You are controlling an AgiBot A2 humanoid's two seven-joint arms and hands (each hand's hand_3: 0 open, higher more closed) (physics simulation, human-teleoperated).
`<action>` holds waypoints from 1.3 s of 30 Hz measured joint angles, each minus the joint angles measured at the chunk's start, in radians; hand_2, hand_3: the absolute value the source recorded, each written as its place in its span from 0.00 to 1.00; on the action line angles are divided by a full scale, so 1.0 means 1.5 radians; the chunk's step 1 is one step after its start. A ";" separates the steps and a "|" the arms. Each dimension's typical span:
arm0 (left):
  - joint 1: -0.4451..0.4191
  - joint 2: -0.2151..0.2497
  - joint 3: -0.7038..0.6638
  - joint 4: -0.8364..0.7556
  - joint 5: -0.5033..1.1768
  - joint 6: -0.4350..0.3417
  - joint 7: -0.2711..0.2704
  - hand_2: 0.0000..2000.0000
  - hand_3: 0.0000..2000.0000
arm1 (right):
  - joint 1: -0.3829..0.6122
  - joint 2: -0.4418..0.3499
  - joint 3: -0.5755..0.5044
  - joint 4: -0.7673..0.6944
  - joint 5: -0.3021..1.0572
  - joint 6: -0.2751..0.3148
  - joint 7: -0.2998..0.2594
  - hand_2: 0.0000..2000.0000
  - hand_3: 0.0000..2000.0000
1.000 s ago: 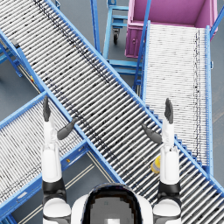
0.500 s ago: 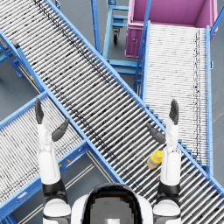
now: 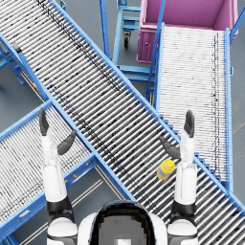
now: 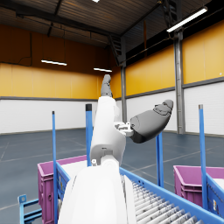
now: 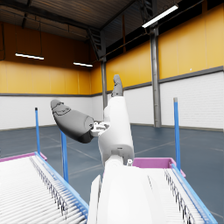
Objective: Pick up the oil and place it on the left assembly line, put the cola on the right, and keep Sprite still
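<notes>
**Both robot hands raised and empty; oil bottle on the middle conveyor**

The left robot hand (image 3: 49,136) was open, with its fingers straight, its thumb out to the side and nothing in it; the left wrist view (image 4: 114,127) showed the same. The right robot hand (image 3: 185,142) was also spread and empty, which the right wrist view (image 5: 110,127) confirmed.

The oil bottle (image 3: 166,169), yellow with a yellow cap, lay on the rollers of the middle conveyor (image 3: 95,95), just beside the right forearm and below the right thumb in the head view. No robot hand touched it.

The left assembly line (image 3: 19,158) lay under the left arm. The right assembly line (image 3: 191,86) ran up to a purple bin (image 3: 191,14).
</notes>
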 measured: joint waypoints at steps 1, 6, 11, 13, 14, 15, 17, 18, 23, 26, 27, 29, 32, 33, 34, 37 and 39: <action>-0.001 0.001 0.000 0.000 0.000 0.000 0.000 0.00 0.00 | -0.002 -0.001 -0.001 0.002 0.000 0.000 0.000 0.00 0.00; -0.003 0.003 -0.002 0.000 0.000 0.000 0.000 0.00 0.00 | -0.009 -0.005 -0.002 0.007 0.000 0.000 0.000 0.00 0.00; -0.011 0.006 -0.008 -0.005 0.000 0.000 0.000 0.00 0.00 | -0.024 -0.009 -0.007 0.019 0.000 0.000 0.000 0.00 0.00; -0.011 0.007 -0.011 -0.006 0.000 0.000 0.000 0.00 0.00 | -0.028 -0.010 -0.009 0.023 0.000 0.000 0.000 0.00 0.00; -0.012 0.007 -0.012 -0.006 0.000 0.000 0.000 0.00 0.00 | -0.030 -0.011 -0.011 0.024 0.000 0.000 0.000 0.00 0.00; -0.012 0.007 -0.012 -0.006 0.000 0.000 0.000 0.00 0.00 | -0.033 -0.012 -0.013 0.025 0.000 0.000 0.000 0.00 0.00; -0.014 0.008 -0.010 -0.007 0.000 0.000 0.000 0.00 0.00 | -0.037 -0.014 -0.016 0.025 0.000 0.000 0.000 0.00 0.00; -0.014 0.008 -0.010 -0.007 0.000 0.000 0.000 0.00 0.00 | -0.041 -0.015 -0.017 0.026 0.000 0.000 0.000 0.00 0.00; -0.019 0.011 -0.009 -0.013 0.000 0.000 0.000 0.00 0.00 | -0.073 -0.022 -0.020 0.039 0.000 0.000 0.000 0.00 0.00; -0.023 0.013 -0.008 -0.018 0.000 0.000 0.000 0.00 0.00 | -0.095 -0.026 -0.019 0.047 0.000 0.000 0.000 0.00 0.00; -0.023 0.013 -0.007 -0.020 0.000 0.000 0.000 0.00 0.00 | -0.103 -0.028 -0.017 0.050 0.000 0.000 0.000 0.00 0.00; -0.022 0.013 -0.006 -0.020 0.000 0.000 0.000 0.00 0.00 | -0.117 -0.031 -0.015 0.055 0.000 0.000 0.000 0.00 0.00; -0.023 0.014 -0.003 -0.018 0.000 0.000 0.000 0.00 0.00 | -0.133 -0.035 -0.011 0.057 0.000 0.000 0.000 0.00 0.00; -0.023 0.014 -0.003 -0.016 0.000 0.000 0.000 0.00 0.00 | -0.138 -0.036 -0.010 0.058 0.000 0.000 0.000 0.00 0.00; -0.023 0.015 -0.002 -0.015 0.000 0.000 0.000 0.00 0.00 | -0.141 -0.037 -0.009 0.058 0.000 0.000 0.000 0.00 0.00; -0.026 0.016 -0.001 -0.015 0.000 0.000 0.000 0.00 0.00 | -0.161 -0.040 -0.004 0.053 0.000 0.000 0.000 0.00 0.00; -0.026 0.017 0.001 -0.015 0.000 0.000 0.000 0.00 0.00 | -0.176 -0.042 0.003 0.045 0.000 0.000 0.000 0.00 0.00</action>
